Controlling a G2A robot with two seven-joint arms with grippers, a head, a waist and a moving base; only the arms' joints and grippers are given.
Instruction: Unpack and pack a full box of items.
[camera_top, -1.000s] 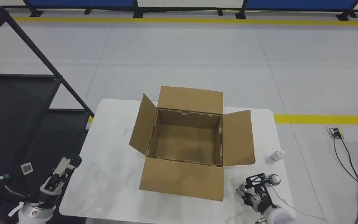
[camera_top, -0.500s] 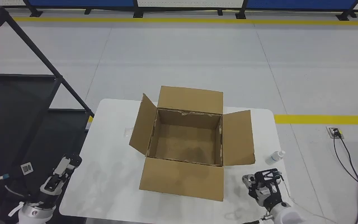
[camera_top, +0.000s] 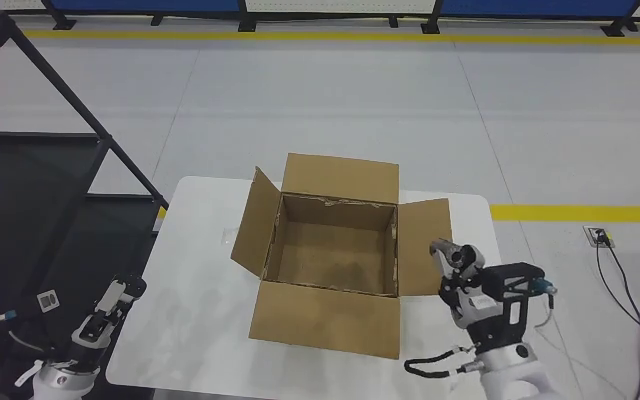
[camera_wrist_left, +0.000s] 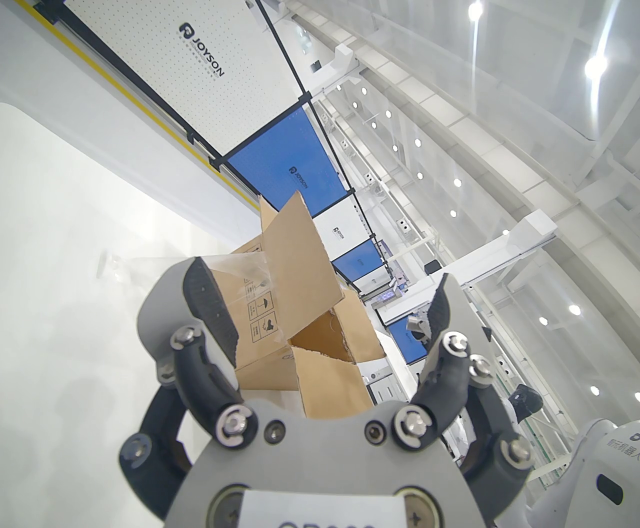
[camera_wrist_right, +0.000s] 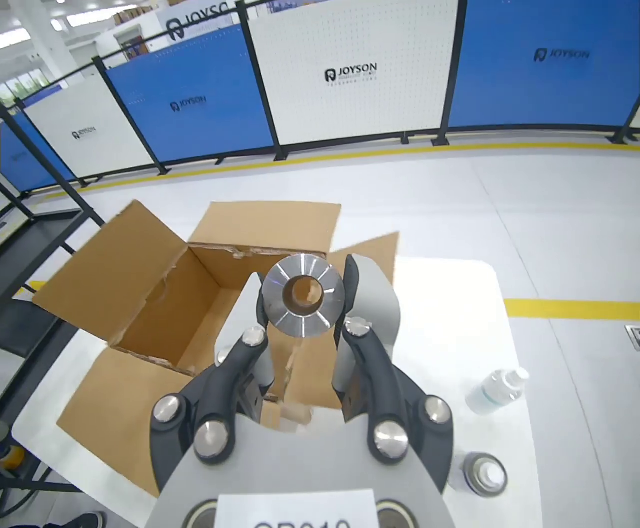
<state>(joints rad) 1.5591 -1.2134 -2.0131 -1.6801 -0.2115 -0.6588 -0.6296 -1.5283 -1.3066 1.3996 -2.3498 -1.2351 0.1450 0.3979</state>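
Holding a hollow-cored silver cylinder (camera_wrist_right: 276, 296) tight in the right gripper (camera_wrist_right: 304, 280), by the right flap of the open cardboard box (camera_top: 330, 255) at mid worktop (camera_top: 200, 300). Had the left gripper (camera_wrist_left: 320, 300) splayed wide off the near left corner. Saw a small clear bottle (camera_wrist_right: 495, 387) and a can (camera_wrist_right: 482, 475) near the right edge; beyond, grey floor (camera_top: 330, 90), yellow line (camera_top: 560, 212), blue and white fence panels (camera_wrist_right: 350, 75).

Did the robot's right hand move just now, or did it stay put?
Yes. The right gripper, jaws shut on a metal cylinder, went from the near corner of the table to beside the right flap of the box.
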